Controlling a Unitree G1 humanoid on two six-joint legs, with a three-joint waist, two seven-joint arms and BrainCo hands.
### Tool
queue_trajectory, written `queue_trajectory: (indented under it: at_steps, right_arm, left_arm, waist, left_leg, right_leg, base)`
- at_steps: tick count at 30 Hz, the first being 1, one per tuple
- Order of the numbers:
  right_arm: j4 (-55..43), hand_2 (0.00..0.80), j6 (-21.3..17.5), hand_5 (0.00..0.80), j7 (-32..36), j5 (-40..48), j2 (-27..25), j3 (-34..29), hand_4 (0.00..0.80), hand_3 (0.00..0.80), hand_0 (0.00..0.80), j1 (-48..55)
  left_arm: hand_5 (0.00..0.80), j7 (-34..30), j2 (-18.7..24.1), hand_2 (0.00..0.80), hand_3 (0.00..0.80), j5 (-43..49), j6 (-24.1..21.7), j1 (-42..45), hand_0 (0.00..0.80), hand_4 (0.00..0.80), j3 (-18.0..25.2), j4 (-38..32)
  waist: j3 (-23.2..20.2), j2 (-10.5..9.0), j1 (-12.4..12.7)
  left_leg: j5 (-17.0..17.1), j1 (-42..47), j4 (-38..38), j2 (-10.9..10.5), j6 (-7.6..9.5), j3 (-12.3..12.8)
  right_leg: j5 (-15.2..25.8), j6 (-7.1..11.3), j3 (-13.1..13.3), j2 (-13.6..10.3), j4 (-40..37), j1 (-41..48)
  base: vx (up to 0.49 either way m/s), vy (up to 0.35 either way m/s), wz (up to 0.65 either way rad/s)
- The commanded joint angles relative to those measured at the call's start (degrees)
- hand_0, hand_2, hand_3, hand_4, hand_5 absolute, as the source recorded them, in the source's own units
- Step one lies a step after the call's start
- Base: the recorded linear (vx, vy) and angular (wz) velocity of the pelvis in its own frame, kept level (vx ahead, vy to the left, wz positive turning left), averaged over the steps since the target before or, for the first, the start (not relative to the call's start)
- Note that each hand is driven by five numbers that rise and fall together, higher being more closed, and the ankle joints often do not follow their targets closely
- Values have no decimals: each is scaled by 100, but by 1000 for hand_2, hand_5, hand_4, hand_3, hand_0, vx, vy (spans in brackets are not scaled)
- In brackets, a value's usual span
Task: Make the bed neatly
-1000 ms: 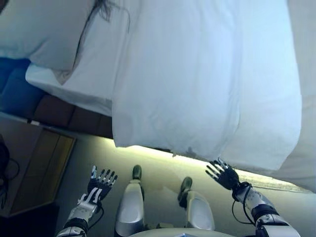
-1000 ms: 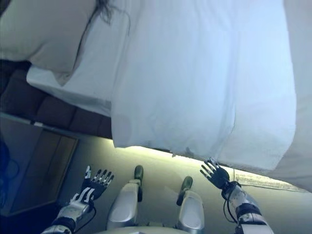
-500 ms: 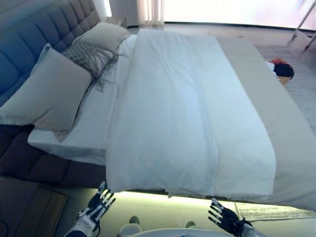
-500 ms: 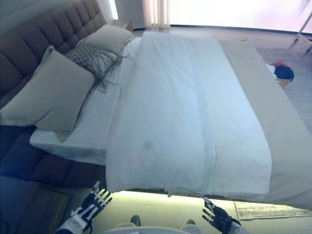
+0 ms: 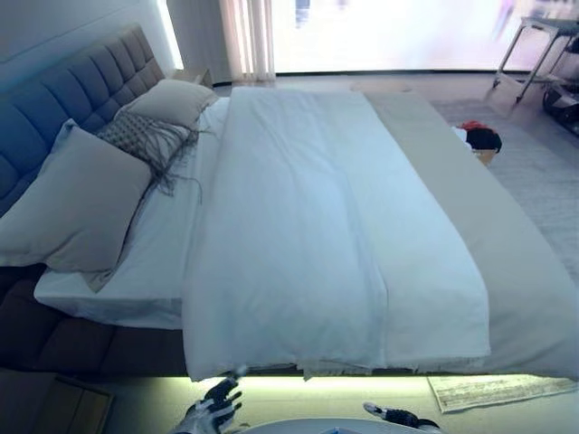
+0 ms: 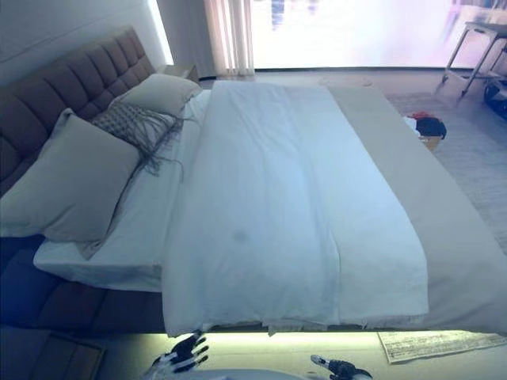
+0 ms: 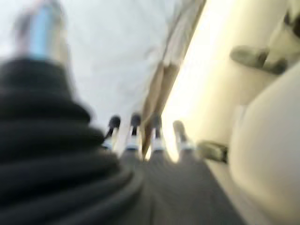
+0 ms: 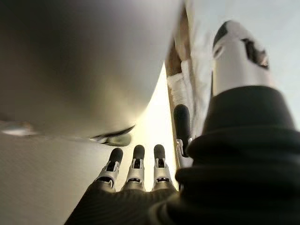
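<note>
A wide bed fills the view, with a white duvet (image 5: 317, 235) spread flat over most of it, its near edge hanging over the bedside. A beige cover (image 5: 488, 235) lies along the right side. Two large pillows (image 5: 77, 212) (image 5: 172, 101) and a grey fringed cushion (image 5: 140, 137) rest against the grey padded headboard (image 5: 63, 90). My left hand (image 5: 213, 414) is low at the bottom edge below the duvet's corner, fingers spread and holding nothing. My right hand (image 5: 391, 415) shows only partly at the bottom edge; in its wrist view its fingers (image 8: 136, 164) are straight and empty.
A lit strip glows under the bed frame (image 5: 344, 384). A small rug (image 5: 498, 391) lies on the floor at the lower right. A basket with dark and red cloth (image 5: 479, 140) stands beyond the bed, and a metal stand (image 5: 534, 45) is at the far right.
The camera has tilted up, so the whole bed shows and both hands have dropped to the bottom edge. The bedding itself has not moved.
</note>
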Motion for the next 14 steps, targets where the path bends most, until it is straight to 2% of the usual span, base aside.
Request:
queue_trajectory:
  at_steps: [1,8,14]
  right_arm:
    - [213,0,93,0,162,-380,192,227,0,0,0,-518]
    - [385,0,-21,0,142,-308,248,299,0,0,0,-529]
    - [404,0,-24,0,117,-303,254,302,0,0,0,-488]
  left_arm:
    - [0,130,-62,0,0,208,-59,-497,0,0,-131,278]
    - [0,-45,-1,0,0,119,61,-421,0,0,-120,336]
    - [0,-60,22,0,0,5,-74,-380,0,0,-84,318]
  waist:
    - [301,-169,129]
    - [265,-163,172]
    - [263,-157,158]
  left_leg:
    - [-54,106,14,-130,290,-132]
    - [-52,158,14,-107,280,-170]
    - [-69,167,14,-107,284,-163]
  right_leg:
    - [192,-38,-71,-116,125,170]
    - [221,-12,-74,-112,80,243]
    - [244,7,-84,-124,50,255]
  base:
    - [33,-26,-4]
    - [40,-15,-1]
    - [0,0,0]
